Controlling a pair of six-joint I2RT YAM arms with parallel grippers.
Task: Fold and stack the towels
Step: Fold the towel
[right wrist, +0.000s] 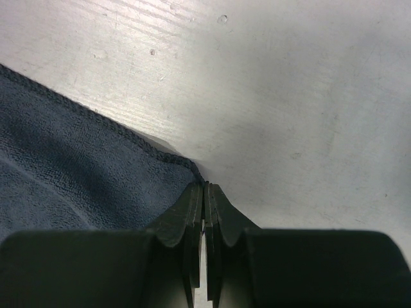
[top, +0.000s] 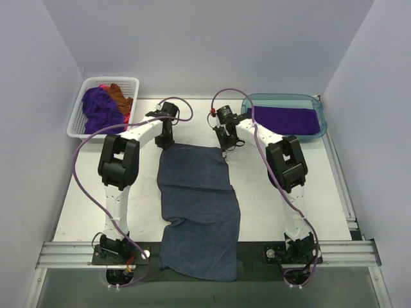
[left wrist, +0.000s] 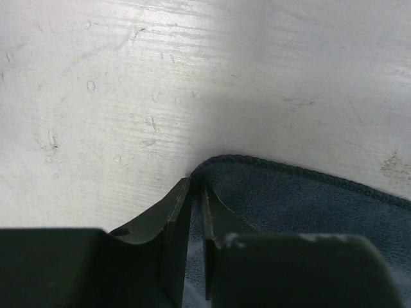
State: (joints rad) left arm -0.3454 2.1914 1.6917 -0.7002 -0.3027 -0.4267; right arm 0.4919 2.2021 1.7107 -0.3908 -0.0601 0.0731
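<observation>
A dark slate blue-grey towel (top: 196, 205) lies spread flat down the middle of the table, and its near end hangs over the front edge. My left gripper (top: 166, 142) is closing on its far left corner; in the left wrist view (left wrist: 194, 183) cloth (left wrist: 308, 199) shows between the jaws. My right gripper (top: 225, 149) is shut on the far right corner; in the right wrist view (right wrist: 205, 186) the hem of the towel (right wrist: 64, 160) ends at the tips. A folded purple towel (top: 286, 120) lies in the teal tub (top: 321, 115).
A white lattice basket (top: 77, 122) at the back left holds a crumpled purple towel (top: 99, 109), a rust-brown one (top: 120, 96) and a bit of pink (top: 126, 115). Grey walls close in the table on three sides.
</observation>
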